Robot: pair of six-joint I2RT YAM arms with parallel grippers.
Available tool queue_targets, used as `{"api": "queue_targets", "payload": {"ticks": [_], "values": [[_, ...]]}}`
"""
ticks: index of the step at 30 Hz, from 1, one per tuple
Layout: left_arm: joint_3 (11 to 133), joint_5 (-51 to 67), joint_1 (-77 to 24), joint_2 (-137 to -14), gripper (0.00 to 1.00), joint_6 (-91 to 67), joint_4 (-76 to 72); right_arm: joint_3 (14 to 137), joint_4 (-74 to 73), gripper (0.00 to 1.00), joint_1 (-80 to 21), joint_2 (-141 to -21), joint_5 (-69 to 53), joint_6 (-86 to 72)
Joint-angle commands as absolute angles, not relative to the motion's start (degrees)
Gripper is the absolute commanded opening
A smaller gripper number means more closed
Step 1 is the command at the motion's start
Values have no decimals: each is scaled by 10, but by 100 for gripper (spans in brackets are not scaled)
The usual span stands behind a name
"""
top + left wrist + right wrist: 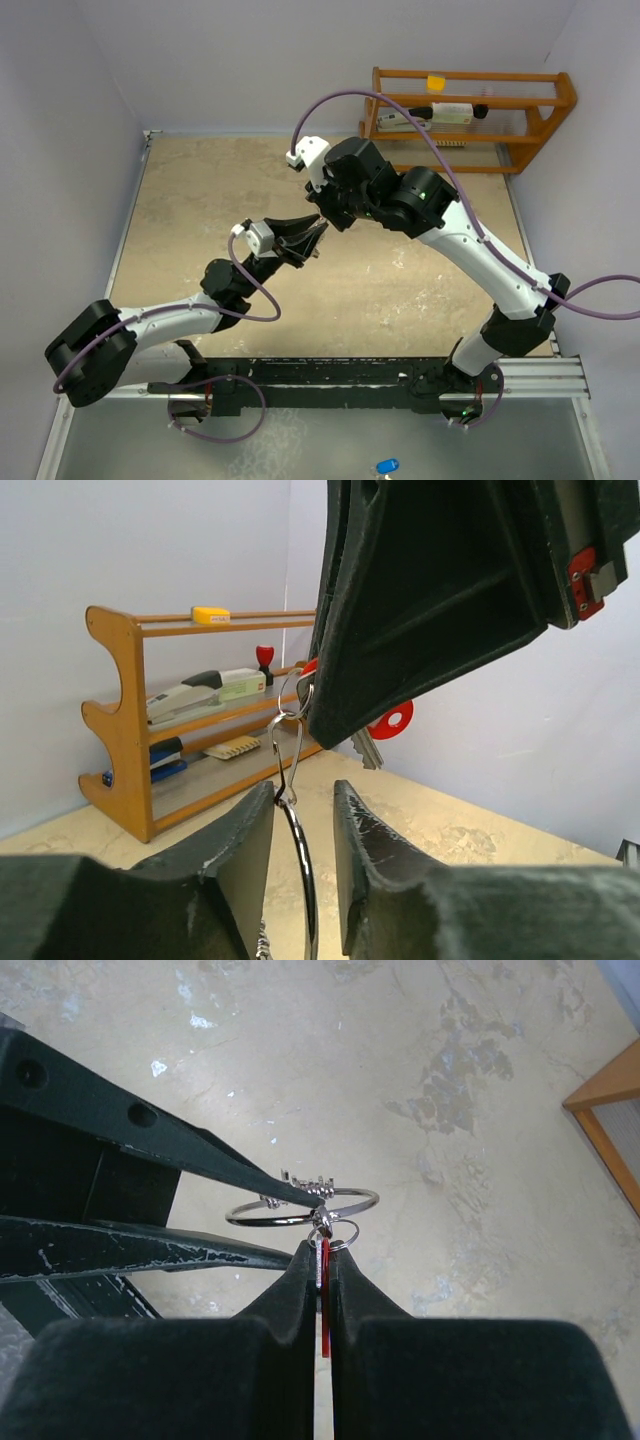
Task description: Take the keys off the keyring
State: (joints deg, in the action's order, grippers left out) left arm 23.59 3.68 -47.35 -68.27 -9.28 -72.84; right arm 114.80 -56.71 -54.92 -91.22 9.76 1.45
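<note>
- Right hand (322, 1248): fingers pressed together on the red plastic-tagged key (376, 727); tag pinched flat; silver blade hangs below it.
- Thin round silver wire keyring (268, 1224): in mid-air above the mottled beige surface (400, 300), between the two hands; red key joins it through a small silver link ring (352, 1228).
- Left hand (303, 792): fingers slightly spread; keyring stands edge-on in the gap; one fingertip (300, 1196) meets the wire; firm grip not confirmed.
- Black-tagged key: not made out; a toothed silver piece sits at the keyring near that fingertip.
- Progress, judged: no key off yet; red key is the one in hand; the black one remains after it.
</note>
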Motion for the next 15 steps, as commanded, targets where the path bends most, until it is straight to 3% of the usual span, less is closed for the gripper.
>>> {"api": "queue_targets", "payload": {"ticks": [1,7,15], "values": [[237,12,-484,-690,25,-80,-756,1159,-544,0,-553,-911,109,7],[243,-24,-494,-696,16,-62,-752,1155,-547,0,-555,-908,108,5],[254,-48,-501,-701,17,-45,-754,1145,-546,0,-557,-902,104,5]]}}
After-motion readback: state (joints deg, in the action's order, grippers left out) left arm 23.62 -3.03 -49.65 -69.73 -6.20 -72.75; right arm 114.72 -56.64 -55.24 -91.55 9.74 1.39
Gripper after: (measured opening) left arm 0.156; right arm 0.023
